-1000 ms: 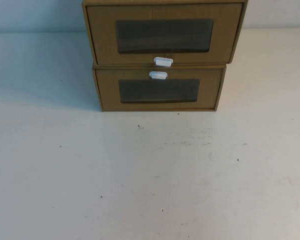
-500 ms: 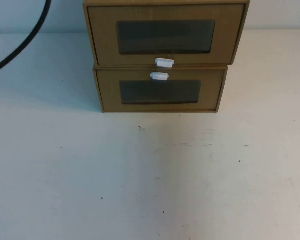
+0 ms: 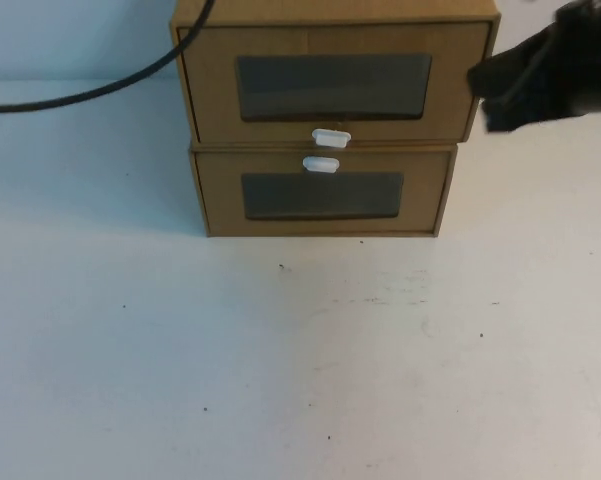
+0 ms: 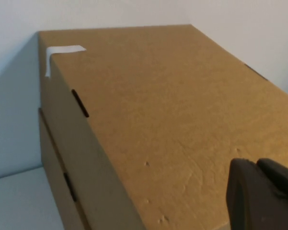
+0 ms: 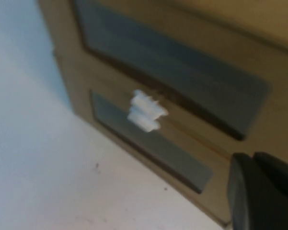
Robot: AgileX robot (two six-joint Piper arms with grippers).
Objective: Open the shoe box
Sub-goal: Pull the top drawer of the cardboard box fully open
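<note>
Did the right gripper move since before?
Yes. The right gripper came in from the right, now beside the upper shoe box; the left gripper is above that box's top.

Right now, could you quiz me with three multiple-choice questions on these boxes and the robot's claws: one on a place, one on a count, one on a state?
1. Where is the right gripper? A) beside the top box's right edge B) low in front of it C) behind it
2. How many white tabs show? A) one B) two C) four
3. The two boxes are: A) both shut B) both open C) one open
Answers: 1 A, it hangs shut there; the left gripper is above that box's lid. 2 B, one per front. 3 A, top and bottom box fronts sit flush.
</note>
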